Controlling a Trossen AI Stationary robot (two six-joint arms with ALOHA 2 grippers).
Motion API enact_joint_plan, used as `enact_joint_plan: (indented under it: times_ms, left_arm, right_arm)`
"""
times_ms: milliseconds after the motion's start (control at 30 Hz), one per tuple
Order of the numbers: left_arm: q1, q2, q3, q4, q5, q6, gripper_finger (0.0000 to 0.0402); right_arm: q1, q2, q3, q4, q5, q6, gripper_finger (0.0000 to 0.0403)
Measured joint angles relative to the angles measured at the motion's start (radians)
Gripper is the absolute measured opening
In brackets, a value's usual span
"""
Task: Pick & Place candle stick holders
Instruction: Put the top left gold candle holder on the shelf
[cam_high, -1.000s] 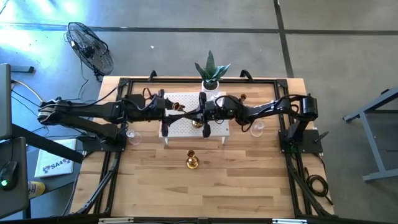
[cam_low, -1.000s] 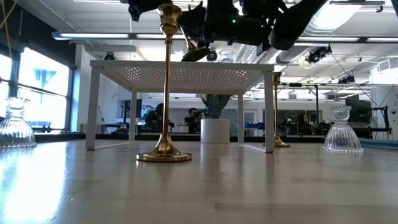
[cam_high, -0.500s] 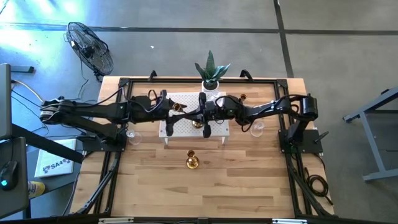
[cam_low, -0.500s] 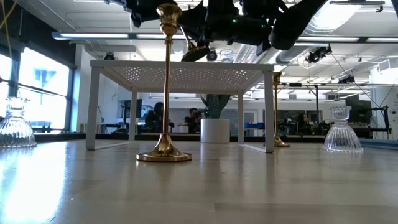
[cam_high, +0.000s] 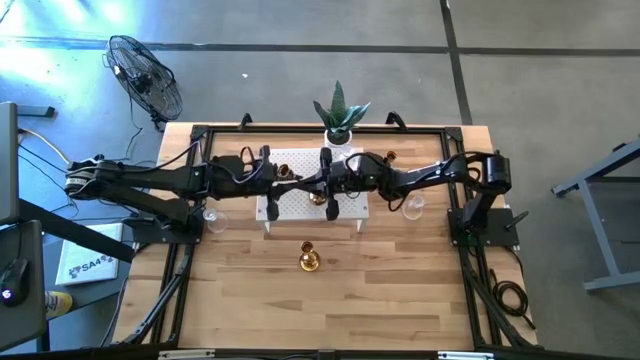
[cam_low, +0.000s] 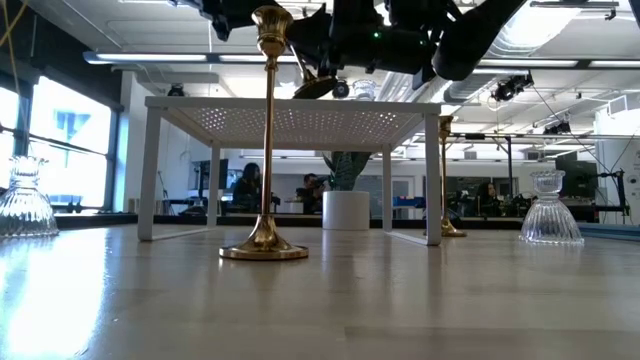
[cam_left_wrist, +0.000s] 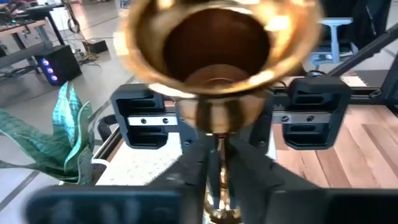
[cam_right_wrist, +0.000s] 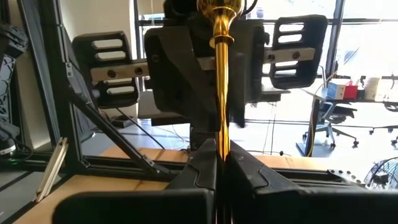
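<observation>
We see both grippers, left gripper (cam_left_wrist: 214, 177) and right gripper (cam_right_wrist: 221, 165), clamped on one gold holder (cam_high: 300, 182) above the white rack (cam_high: 290, 205), likely mid-handover.

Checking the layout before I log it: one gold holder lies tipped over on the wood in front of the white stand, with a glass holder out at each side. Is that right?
Not quite. The gold holder stands upright on its base, as the low view shows. The rest holds: it is on the wood in front of the white stand, with one glass holder at one side and another at the other.
</observation>
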Motion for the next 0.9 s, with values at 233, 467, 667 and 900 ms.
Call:
enact_joint_plan:
  times_ms: [233,467,667,900]
  left_arm:
    - [0.000,0.000,0.000,-0.006,0.015,0.004,0.0017]
    - [0.000,0.000,-0.001,-0.010,0.004,0.014,0.0006]
    - [0.000,0.000,-0.001,-0.012,0.001,0.014,0.0005]
    - [0.001,0.000,-0.001,-0.021,-0.001,0.014,0.0005]
  right_arm:
    - [0.000,0.000,0.000,-0.015,-0.013,-0.002,0.0009]
    - [0.000,0.000,0.002,-0.033,-0.002,0.008,0.0040]
    - [0.004,0.000,0.002,-0.046,-0.002,0.008,0.0064]
    - [0.012,0.000,0.002,-0.065,0.002,0.007,0.0130]
